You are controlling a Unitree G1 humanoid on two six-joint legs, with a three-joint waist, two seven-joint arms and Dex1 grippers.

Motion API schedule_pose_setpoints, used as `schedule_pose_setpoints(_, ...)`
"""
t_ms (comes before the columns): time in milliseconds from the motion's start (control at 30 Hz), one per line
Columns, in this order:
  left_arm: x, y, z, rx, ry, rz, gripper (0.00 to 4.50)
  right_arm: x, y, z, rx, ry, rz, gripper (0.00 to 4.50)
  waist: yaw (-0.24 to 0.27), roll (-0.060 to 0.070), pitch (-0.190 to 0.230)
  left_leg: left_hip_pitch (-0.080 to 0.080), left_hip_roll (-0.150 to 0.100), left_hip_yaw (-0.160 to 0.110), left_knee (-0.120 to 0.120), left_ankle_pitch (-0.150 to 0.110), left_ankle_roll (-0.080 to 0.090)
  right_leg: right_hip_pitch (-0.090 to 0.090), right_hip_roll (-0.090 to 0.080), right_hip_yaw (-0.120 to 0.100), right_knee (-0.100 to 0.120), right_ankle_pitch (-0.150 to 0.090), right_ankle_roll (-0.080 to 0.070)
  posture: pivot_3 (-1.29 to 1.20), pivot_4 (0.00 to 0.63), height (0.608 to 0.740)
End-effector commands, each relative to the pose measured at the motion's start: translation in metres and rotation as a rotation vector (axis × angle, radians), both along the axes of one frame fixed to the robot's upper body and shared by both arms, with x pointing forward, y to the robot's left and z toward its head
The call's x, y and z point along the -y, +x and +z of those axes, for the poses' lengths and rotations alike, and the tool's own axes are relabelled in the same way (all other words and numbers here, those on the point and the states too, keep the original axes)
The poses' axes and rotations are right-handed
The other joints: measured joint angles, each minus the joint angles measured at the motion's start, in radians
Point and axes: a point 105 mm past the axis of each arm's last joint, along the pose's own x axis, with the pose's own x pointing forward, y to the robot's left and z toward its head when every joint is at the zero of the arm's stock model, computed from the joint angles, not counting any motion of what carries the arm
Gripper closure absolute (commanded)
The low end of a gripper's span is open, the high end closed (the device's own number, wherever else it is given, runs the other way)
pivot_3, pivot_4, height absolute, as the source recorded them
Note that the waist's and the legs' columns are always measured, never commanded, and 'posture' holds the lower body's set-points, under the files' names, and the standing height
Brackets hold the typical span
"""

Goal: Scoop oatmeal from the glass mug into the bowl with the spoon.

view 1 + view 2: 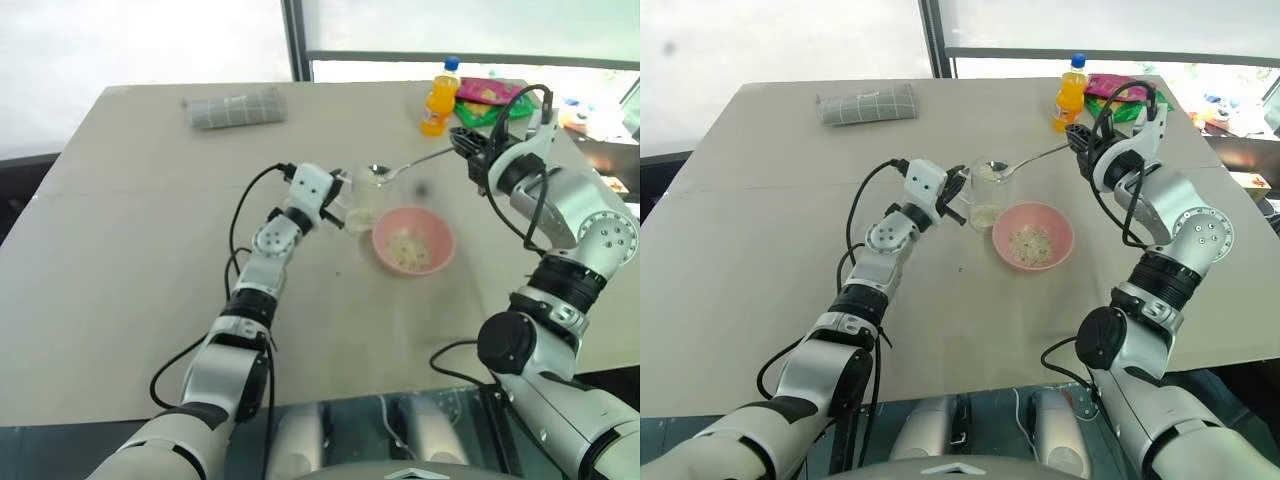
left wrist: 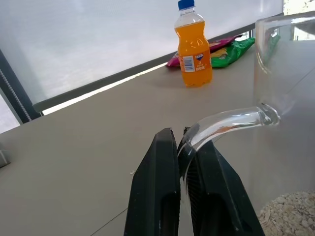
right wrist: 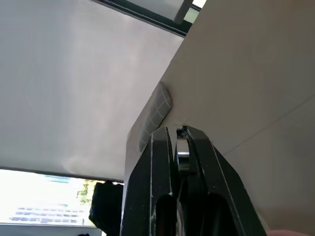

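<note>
Oatmeal (image 1: 985,214) lay at the bottom of the glass mug (image 1: 987,194), well in from the table (image 1: 760,250) edges, more (a thin layer) in the bowl (image 1: 1033,236) just beside. The mug's handle was clamped by the left gripper (image 2: 185,147); the spoon (image 1: 1025,160) was pinched by the right gripper (image 1: 1077,139), its head over the rim.
</note>
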Motion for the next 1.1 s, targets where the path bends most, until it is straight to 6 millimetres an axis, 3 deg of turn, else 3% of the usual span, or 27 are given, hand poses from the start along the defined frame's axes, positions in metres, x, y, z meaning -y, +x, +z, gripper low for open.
schedule_pose_setpoints(33, -0.006, -0.002, -0.004, 0.000, -0.001, 0.009, 4.39, 0.008, -0.003, 0.009, 0.019, 0.026, -0.025, 4.50, -0.001, 0.000, 0.000, 0.000, 0.000, 0.000, 0.000, 0.000, 0.000, 0.000, 0.000, 0.000, 0.000, 0.000, 0.000, 0.00, 0.150, 0.740)
schedule_pose_setpoints(333, -0.021, -0.002, -0.007, -0.009, -0.019, 0.054, 4.39, 0.019, -0.023, 0.033, 0.096, 0.060, 0.008, 4.50, -0.004, 0.000, 0.000, 0.000, 0.001, 0.000, 0.000, 0.000, 0.000, 0.000, 0.000, 0.000, 0.000, 0.000, 0.000, 0.00, 0.150, 0.740)
schedule_pose_setpoints(600, -0.034, -0.001, -0.010, -0.016, -0.007, 0.090, 4.39, 0.034, -0.044, 0.022, 0.092, 0.012, 0.042, 4.50, -0.006, 0.000, 0.000, 0.001, 0.001, 0.001, 0.000, 0.000, 0.000, 0.000, 0.001, 0.001, 0.000, 0.000, 0.000, 0.00, 0.150, 0.740)
schedule_pose_setpoints(833, -0.040, -0.001, -0.010, -0.017, 0.000, 0.107, 4.39, 0.029, -0.045, 0.008, 0.096, -0.254, 0.025, 4.50, -0.009, 0.000, 0.000, 0.002, 0.002, 0.000, 0.000, 0.000, 0.000, 0.000, 0.002, 0.003, 0.000, 0.000, 0.000, 0.00, 0.150, 0.740)
schedule_pose_setpoints(1100, -0.043, -0.001, -0.010, -0.017, 0.007, 0.113, 4.39, 0.016, -0.044, 0.012, 0.253, -0.659, 0.046, 4.50, -0.005, 0.000, 0.000, 0.001, 0.002, 0.000, 0.000, 0.000, 0.000, 0.000, 0.002, 0.003, 0.000, 0.000, 0.000, 0.00, 0.150, 0.740)
